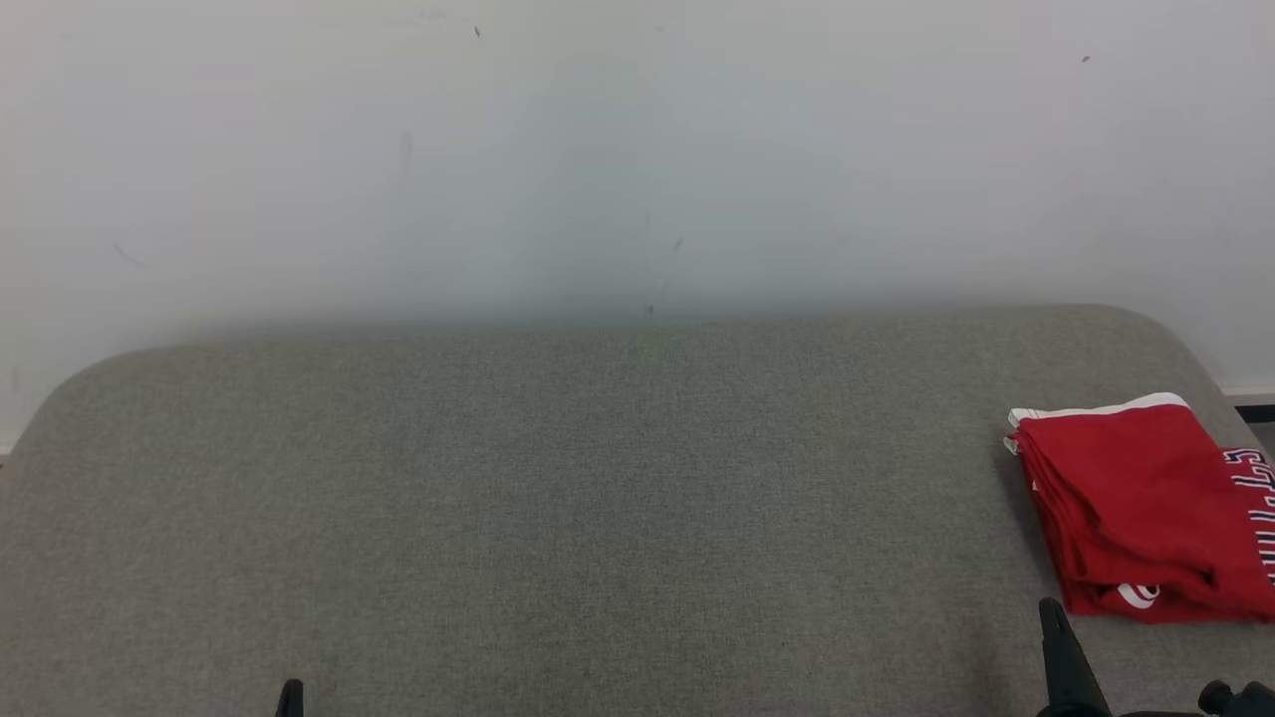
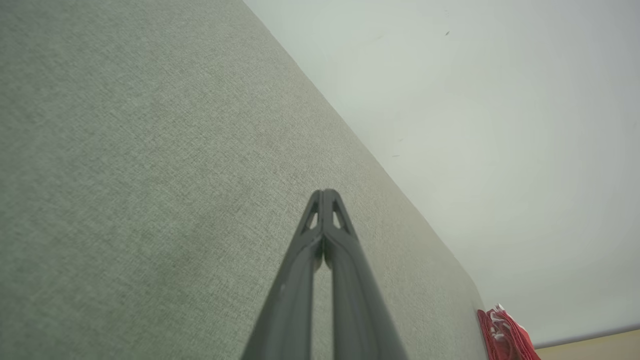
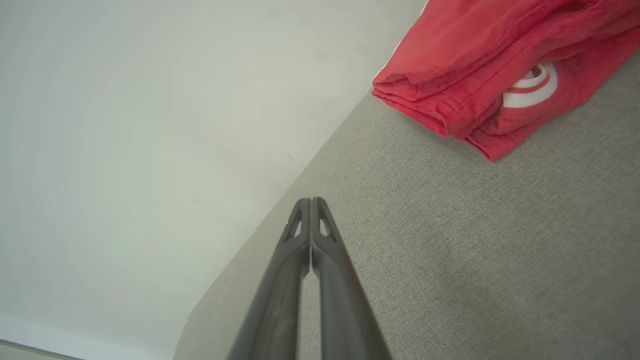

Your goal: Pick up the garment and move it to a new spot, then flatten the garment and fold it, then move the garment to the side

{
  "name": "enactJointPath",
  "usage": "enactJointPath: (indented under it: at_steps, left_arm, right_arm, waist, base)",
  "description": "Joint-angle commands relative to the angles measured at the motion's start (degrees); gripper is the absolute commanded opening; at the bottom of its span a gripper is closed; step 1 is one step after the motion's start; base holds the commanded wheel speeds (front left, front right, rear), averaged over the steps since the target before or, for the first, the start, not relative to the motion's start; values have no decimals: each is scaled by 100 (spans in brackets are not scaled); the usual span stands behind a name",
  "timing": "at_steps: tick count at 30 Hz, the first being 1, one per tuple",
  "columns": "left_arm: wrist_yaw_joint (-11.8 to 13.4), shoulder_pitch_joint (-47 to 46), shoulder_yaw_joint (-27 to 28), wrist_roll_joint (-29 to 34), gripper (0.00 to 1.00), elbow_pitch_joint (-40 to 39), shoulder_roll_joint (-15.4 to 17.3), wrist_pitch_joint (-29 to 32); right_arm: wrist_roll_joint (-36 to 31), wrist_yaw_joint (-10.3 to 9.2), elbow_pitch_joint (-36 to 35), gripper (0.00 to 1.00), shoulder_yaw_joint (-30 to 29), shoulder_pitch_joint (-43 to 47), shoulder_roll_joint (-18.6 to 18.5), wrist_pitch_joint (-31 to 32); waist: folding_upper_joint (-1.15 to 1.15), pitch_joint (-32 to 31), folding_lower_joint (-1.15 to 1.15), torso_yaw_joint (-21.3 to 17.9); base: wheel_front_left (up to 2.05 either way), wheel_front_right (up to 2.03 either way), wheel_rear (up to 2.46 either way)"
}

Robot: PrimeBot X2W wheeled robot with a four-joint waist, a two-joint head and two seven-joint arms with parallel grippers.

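The garment (image 1: 1141, 508) is red with white trim and dark lettering, folded into a compact stack at the far right of the grey fabric surface (image 1: 598, 498). The right wrist view has its folded edges (image 3: 480, 80) at the upper right, and the left wrist view catches a red corner (image 2: 505, 335) at the lower right. My right gripper (image 1: 1051, 609) stands shut just left of the garment's near corner, apart from it, holding nothing; its tips (image 3: 311, 201) meet over bare fabric. At the bottom left my left gripper (image 1: 290, 689) is shut and empty, tips (image 2: 325, 192) pressed together.
A pale wall (image 1: 637, 149) rises behind the surface's rounded back edge. A strip of floor and dark baseboard (image 1: 1253, 410) shows at the far right. The garment's right side runs off the head view's edge.
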Motion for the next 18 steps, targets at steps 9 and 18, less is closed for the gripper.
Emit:
enactJointPath:
  at_steps: [9, 18]
  left_arm:
    - [-6, -298, 58, -710, 0, -95, 6, 218]
    - [-7, -416, 81, -1256, 0, -105, 3, 385]
  right_arm:
    - [745, 3, -143, 0, 21, -174, -14, 74]
    - [1294, 4, -189, 0, 31, -213, -14, 122]
  waist:
    - [-1, 69, 0, 3]
    - [-1, 132, 0, 5]
  base:
    - [0, 0, 0]
    - [0, 0, 0]
